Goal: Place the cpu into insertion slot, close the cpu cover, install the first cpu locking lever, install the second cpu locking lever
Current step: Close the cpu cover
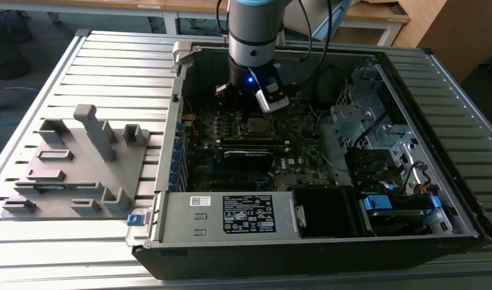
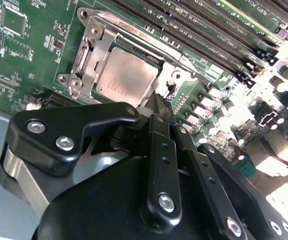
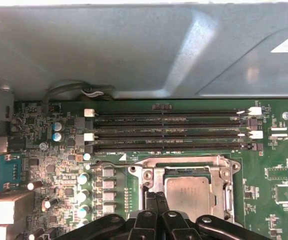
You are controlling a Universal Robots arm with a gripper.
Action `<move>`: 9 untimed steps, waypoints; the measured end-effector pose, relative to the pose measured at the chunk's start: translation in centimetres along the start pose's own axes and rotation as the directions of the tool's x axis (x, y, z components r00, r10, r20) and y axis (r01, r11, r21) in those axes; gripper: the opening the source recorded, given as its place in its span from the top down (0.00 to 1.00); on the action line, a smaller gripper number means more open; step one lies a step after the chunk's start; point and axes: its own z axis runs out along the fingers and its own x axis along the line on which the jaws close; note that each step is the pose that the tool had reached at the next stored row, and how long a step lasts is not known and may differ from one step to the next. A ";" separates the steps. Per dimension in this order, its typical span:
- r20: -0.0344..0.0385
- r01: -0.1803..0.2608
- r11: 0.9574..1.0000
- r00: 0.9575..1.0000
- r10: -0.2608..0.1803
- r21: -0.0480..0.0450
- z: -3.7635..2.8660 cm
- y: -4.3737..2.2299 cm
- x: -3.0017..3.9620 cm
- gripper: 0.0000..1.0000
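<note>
Nearest to us in the second wrist view, the gripper [image 2: 157,100] has its two black fingers pressed together with nothing between them. Their tips are down at one edge of the cover [image 2: 86,56], and we cannot tell whether they touch it. Just past the tips the chip [image 2: 126,75] lies flat in the socket [image 3: 186,173], its dull grey top showing through the cover's window. The cover lies down around the chip like a frame. A thin metal rod [image 2: 154,50] runs along the cover's far edge; we cannot tell whether it is latched.

Beyond it in the first wrist view come the long black memory slots [image 3: 169,132] on the green board [image 3: 276,210], then the grey case wall [image 3: 133,50].

In the exterior view the arm [image 1: 254,30] reaches straight down into the open computer case [image 1: 310,257], which lies on a slatted metal table [image 1: 109,54]. A silver labelled box [image 1: 229,217] sits in the near part of the case. A grey plastic fixture [image 1: 77,163] rests on the table at the exterior view's left, just beside the case
</note>
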 end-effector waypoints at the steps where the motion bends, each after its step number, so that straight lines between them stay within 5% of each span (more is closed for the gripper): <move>1: 0.000 0.000 1.000 1.000 0.000 0.000 -0.02 0.00 0.00 0.90; 5: 0.000 0.000 1.000 1.000 0.000 0.000 -0.02 0.01 -0.26 0.90; 9: -0.001 0.000 1.000 1.000 0.000 0.000 0.01 0.04 -1.29 0.90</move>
